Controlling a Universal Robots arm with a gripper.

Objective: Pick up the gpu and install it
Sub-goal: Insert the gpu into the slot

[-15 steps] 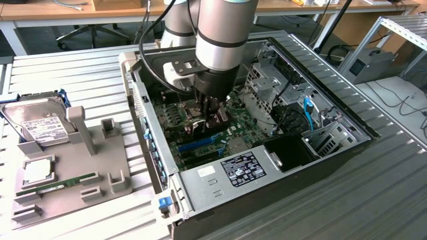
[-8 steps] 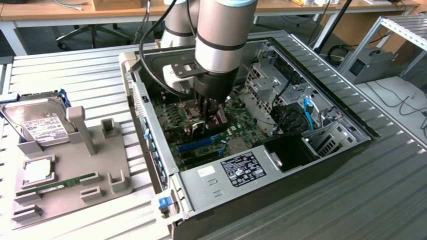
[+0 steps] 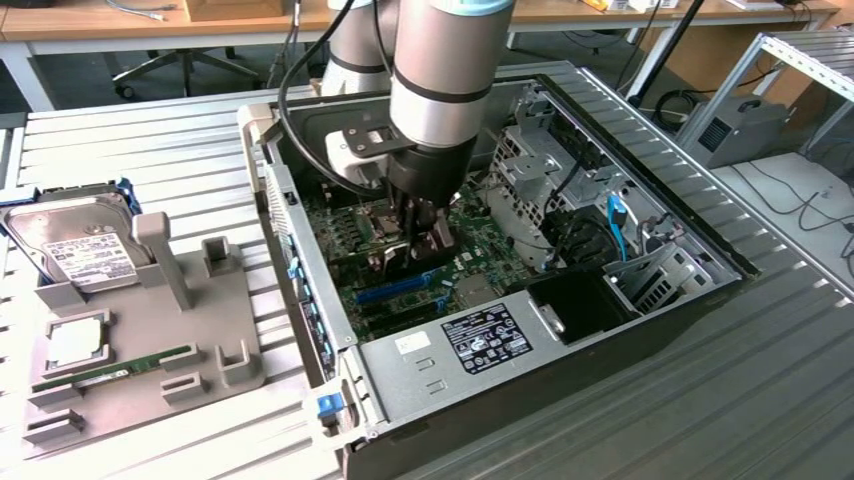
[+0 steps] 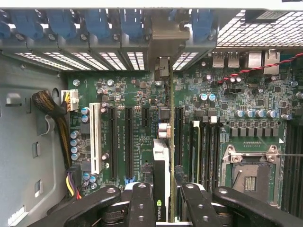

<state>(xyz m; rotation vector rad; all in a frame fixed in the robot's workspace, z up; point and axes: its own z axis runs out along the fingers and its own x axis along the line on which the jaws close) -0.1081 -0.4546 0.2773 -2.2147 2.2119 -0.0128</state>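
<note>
While the slatted metal table (image 3: 747, 380) carries the open computer case (image 3: 441, 355), the arm (image 3: 447, 70) reaches down into it over the green motherboard (image 4: 132, 94). At the exterior view's left, well apart from the case, a grey holder (image 3: 200, 330) keeps a hard drive (image 3: 80, 245). The gripper (image 4: 163, 189) is closed on the gpu (image 4: 161, 161), its black fingers (image 4: 142, 203) pressing both faces. The card stands on edge between the long expansion slots, its far end reaching the rear bracket openings; whether it is seated cannot be told.
</note>
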